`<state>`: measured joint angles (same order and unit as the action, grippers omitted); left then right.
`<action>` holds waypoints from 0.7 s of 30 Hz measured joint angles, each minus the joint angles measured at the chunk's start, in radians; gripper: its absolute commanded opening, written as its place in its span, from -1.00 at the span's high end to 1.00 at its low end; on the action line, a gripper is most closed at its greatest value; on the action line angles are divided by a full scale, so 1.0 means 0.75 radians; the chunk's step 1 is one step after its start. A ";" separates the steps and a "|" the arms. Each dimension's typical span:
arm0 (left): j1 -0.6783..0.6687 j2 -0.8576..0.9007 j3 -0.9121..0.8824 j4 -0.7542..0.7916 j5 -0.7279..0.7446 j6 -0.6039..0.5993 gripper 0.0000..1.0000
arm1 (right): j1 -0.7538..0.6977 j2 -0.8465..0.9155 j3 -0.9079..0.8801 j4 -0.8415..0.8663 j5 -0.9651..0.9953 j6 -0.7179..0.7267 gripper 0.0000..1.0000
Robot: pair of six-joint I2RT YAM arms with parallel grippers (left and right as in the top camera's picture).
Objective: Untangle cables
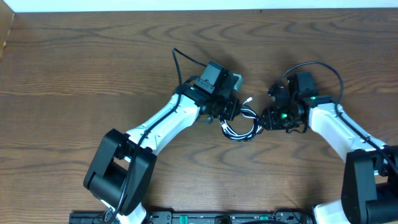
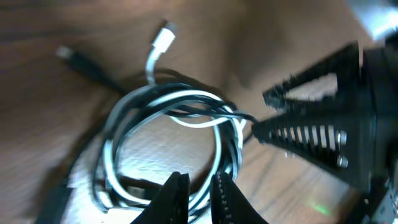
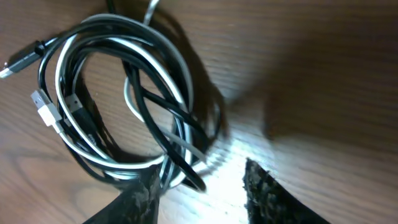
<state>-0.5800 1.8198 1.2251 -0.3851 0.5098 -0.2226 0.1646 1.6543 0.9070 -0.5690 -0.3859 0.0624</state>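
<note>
Left gripper (image 2: 200, 198) is seen almost closed: only a sliver is left between its fingertips (image 2: 177, 196), and strands at the near edge of the cables (image 2: 168, 106) are pinched in that gap. Right gripper (image 3: 202, 171) is partly open, its jaws closing. The coil's lower edge is touched by one finger, a black loop lies in the gap, and nothing is clamped. In the left wrist view the right gripper's tips are seen just beside the far side of the bundle. The cables are found near the middle of the table (image 1: 93, 50), slightly right of centre and directly between the two grippers. They are wound together in one loose coil. The white cable (image 3: 65, 62) and the black cable (image 3: 168, 109) are looped round each other several times and cross near the coil's middle. The white plug (image 2: 163, 37) is seen sticking out of the coil on a short tail. The black plug (image 2: 68, 53) lies on the wood near it, apart from the white one. The exact over-under order of the strands cannot be told because of blur.
</note>
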 measured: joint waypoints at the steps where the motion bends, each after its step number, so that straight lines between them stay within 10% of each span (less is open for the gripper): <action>1: 0.010 0.000 0.000 0.000 -0.006 -0.010 0.66 | 0.018 0.000 -0.011 0.021 0.005 -0.007 0.32; 21: 0.015 0.000 0.000 -0.039 -0.025 -0.045 0.66 | 0.062 0.107 -0.033 0.157 0.111 0.150 0.98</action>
<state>-0.5686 1.8198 1.2251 -0.4141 0.4908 -0.2562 0.2111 1.7348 0.8825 -0.4511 -0.3023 0.1745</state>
